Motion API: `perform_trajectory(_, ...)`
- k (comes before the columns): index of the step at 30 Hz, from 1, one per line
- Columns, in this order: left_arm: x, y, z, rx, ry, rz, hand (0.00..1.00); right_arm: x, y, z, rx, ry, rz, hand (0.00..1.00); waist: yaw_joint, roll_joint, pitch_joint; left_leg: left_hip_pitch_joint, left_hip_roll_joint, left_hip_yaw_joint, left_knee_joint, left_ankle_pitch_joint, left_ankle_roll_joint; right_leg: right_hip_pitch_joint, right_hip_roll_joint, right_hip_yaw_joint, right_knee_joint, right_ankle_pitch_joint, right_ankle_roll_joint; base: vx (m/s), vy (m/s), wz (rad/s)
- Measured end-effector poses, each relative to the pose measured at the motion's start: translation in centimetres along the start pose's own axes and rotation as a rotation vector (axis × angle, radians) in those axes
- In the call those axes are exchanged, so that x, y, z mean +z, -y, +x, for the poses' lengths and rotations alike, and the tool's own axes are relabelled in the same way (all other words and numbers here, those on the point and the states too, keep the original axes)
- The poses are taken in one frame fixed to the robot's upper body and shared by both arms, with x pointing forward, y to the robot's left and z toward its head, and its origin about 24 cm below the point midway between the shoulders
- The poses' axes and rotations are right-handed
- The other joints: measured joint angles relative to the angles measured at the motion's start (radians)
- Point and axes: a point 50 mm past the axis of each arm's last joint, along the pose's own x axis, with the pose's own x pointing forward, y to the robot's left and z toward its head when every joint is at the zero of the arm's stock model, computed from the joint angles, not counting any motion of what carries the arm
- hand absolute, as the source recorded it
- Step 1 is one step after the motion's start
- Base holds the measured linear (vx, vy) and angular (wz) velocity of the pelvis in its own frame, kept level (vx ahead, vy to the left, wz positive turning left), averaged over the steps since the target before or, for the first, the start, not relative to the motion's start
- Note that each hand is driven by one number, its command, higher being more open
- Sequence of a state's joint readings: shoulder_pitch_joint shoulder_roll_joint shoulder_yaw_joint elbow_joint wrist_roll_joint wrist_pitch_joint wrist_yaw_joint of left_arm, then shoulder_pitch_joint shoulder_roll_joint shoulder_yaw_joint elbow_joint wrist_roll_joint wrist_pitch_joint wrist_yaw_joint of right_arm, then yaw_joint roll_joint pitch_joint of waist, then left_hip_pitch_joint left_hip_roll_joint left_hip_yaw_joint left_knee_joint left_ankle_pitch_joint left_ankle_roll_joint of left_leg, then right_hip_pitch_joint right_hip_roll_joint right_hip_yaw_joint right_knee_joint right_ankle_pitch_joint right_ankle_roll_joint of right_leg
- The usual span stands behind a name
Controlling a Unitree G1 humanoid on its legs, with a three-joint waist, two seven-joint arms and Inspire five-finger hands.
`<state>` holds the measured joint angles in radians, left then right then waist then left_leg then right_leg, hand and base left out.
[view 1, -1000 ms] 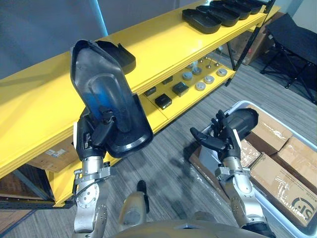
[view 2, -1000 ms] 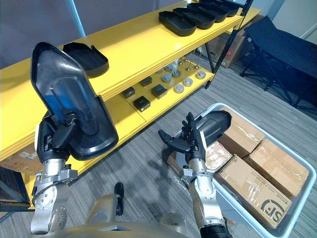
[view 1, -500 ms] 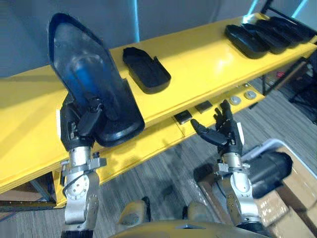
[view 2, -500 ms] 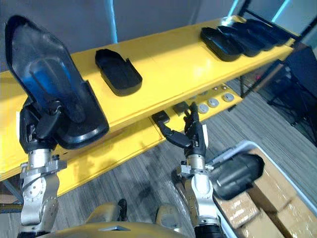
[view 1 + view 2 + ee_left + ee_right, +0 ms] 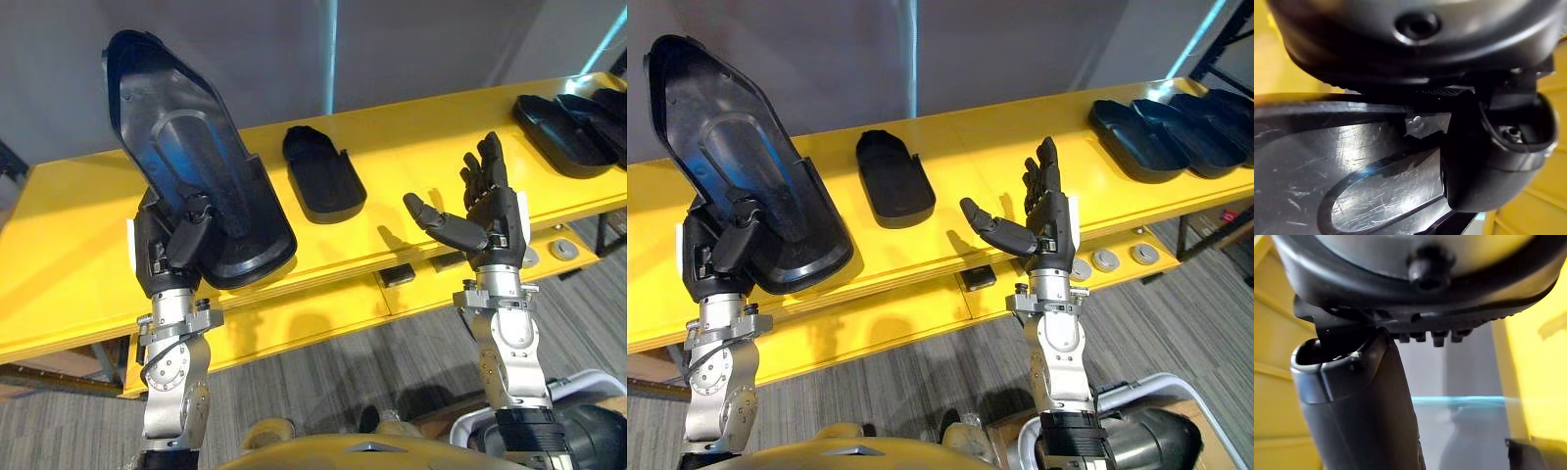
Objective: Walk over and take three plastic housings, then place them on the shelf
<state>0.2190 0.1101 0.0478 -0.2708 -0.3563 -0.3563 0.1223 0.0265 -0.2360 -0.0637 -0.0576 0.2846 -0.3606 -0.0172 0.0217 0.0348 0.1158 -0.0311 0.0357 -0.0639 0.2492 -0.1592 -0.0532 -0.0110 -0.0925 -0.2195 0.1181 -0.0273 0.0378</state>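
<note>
My left hand (image 5: 168, 257) is curled round the lower end of a black plastic housing (image 5: 186, 176), thumb (image 5: 1484, 161) pressed into its glossy hollow. I hold it upright, leaning back, over the front edge of the yellow shelf (image 5: 69, 255) toward its left end. My right hand (image 5: 487, 220) is raised and empty, fingers straight and spread wide, thumb out. A second housing (image 5: 323, 176) lies on the shelf's top near the middle, and a row of housings (image 5: 1156, 132) sits at its right end.
</note>
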Motion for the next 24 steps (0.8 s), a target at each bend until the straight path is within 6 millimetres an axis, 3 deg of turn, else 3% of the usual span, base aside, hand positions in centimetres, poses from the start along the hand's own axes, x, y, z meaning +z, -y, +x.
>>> perform_trajectory(3, -0.5, 0.1, -0.9, -0.008, -0.037, -0.014, 0.0, -0.1, 0.4, -0.4, -0.027, -0.007, 0.007, 1.0, 0.0, -0.002, 0.001, -0.008, -0.034, 0.068, -0.038, 0.074, -0.003, 0.031, -0.059, -0.07, -0.019, 0.003, 0.005, -0.07, 0.048, 0.86)
perform_trajectory(4, -0.6, 0.3, -1.0, -0.026, -0.042, -0.021, 0.0, -0.1, 0.8, -0.5, -0.059, -0.003, 0.014, 1.0, -0.002, 0.004, 0.004, -0.039, 0.008, 0.153, 0.011, 0.024, 0.016, 0.045, -0.078, -0.121, -0.017, 0.004, 0.006, -0.1, 0.064, 0.87)
perform_trajectory(7, -1.0, 0.3, -1.5, -0.047, -0.067, -0.017, 0.0, 0.0, 1.0, -0.6, -0.085, 0.011, 0.058, 1.0, -0.011, -0.003, 0.017, -0.069, 0.115, 0.251, 0.067, 0.016, 0.005, 0.067, -0.124, -0.167, -0.008, -0.013, 0.016, -0.1, 0.186, 0.71)
perform_trajectory(10, -1.8, 0.3, -2.0, -0.068, -0.101, -0.002, 0.0, 0.5, 0.8, -0.5, -0.075, 0.048, 0.076, 1.0, -0.028, 0.028, 0.017, -0.063, 0.187, 0.268, 0.051, 0.046, 0.014, 0.062, -0.207, -0.166, 0.063, -0.039, 0.075, -0.03, 0.348, 0.33)
perform_trajectory(11, -1.8, 0.4, -2.0, -0.08, -0.101, -0.002, 0.0, 0.8, 0.7, -0.4, -0.072, 0.069, 0.096, 1.0, -0.027, 0.06, 0.016, -0.046, 0.201, 0.245, 0.03, 0.071, 0.022, 0.044, -0.227, -0.145, 0.09, -0.042, 0.127, -0.01, 0.607, -0.14)
perform_trajectory(12, -1.7, 0.3, -2.0, -0.095, -0.099, 0.023, 0.0, 0.8, 0.5, -0.5, -0.078, 0.074, 0.11, 1.0, -0.025, 0.057, 0.017, -0.044, 0.168, 0.268, 0.052, 0.05, -0.074, 0.029, -0.27, -0.107, 0.104, -0.039, 0.154, 0.0, 0.693, -0.29)
perform_trajectory(15, -1.1, -0.7, -1.4, -0.128, -0.077, 0.101, 0.0, 0.3, -1.2, -0.6, -0.041, 0.054, 0.152, 1.0, -0.039, 0.01, 0.032, -0.075, 0.072, 0.316, 0.103, -0.012, -0.021, 0.038, -0.329, -0.008, 0.003, -0.031, 0.149, 0.02, 0.366, -0.16)
perform_trajectory(16, -0.9, -0.9, -1.2, -0.143, -0.071, 0.117, 0.0, 0.1, -1.6, -0.7, -0.042, 0.048, 0.165, 1.0, -0.039, 0.003, 0.035, -0.086, 0.064, 0.317, 0.118, -0.023, -0.013, 0.04, -0.33, 0.003, 0.001, -0.008, 0.136, 0.07, 0.378, -0.06)
perform_trajectory(17, -0.5, -1.1, -0.7, -0.171, -0.063, 0.146, 0.0, -0.3, -2.2, -1.0, -0.05, 0.028, 0.187, 1.0, -0.034, -0.009, 0.037, -0.097, 0.058, 0.327, 0.144, -0.036, -0.003, 0.032, -0.331, -0.021, 0.012, 0.076, 0.134, 0.07, 0.224, -0.19)
perform_trajectory(19, -0.3, -1.2, -0.1, -0.209, -0.065, 0.167, 0.0, -1.0, -2.6, -1.5, -0.075, -0.009, 0.202, 1.0, -0.027, -0.008, 0.037, -0.087, 0.066, 0.347, 0.156, -0.049, 0.013, 0.024, -0.325, -0.039, 0.018, 0.145, 0.112, 0.07, 0.224, -0.2)
perform_trajectory(21, -0.1, -0.9, 0.7, -0.239, -0.049, 0.174, 0.0, -1.5, -2.7, -1.7, -0.095, -0.028, 0.203, 1.0, -0.027, -0.01, 0.034, -0.071, 0.073, 0.363, 0.133, -0.047, 0.021, 0.011, -0.298, -0.038, 0.021, 0.141, 0.102, 0.08, 0.105, -0.15)
perform_trajectory(22, 0.2, -0.5, 1.4, -0.262, -0.036, 0.18, 0.0, -1.6, -2.8, -1.8, -0.1, -0.033, 0.177, 1.0, -0.032, -0.01, 0.032, -0.061, 0.083, 0.365, 0.109, -0.037, 0.027, 0.009, -0.235, -0.011, 0.011, 0.103, 0.106, 0.09, 0.021, -0.17)
perform_trajectory(24, 0.4, 0.2, 2.5, -0.288, -0.02, 0.171, 0.0, -1.5, -2.6, -1.7, -0.104, -0.029, 0.172, 1.0, -0.041, -0.018, 0.024, -0.059, 0.08, 0.373, 0.079, -0.022, 0.022, 0.016, -0.195, -0.003, -0.043, 0.095, 0.091, 0.09, -0.038, -0.16)
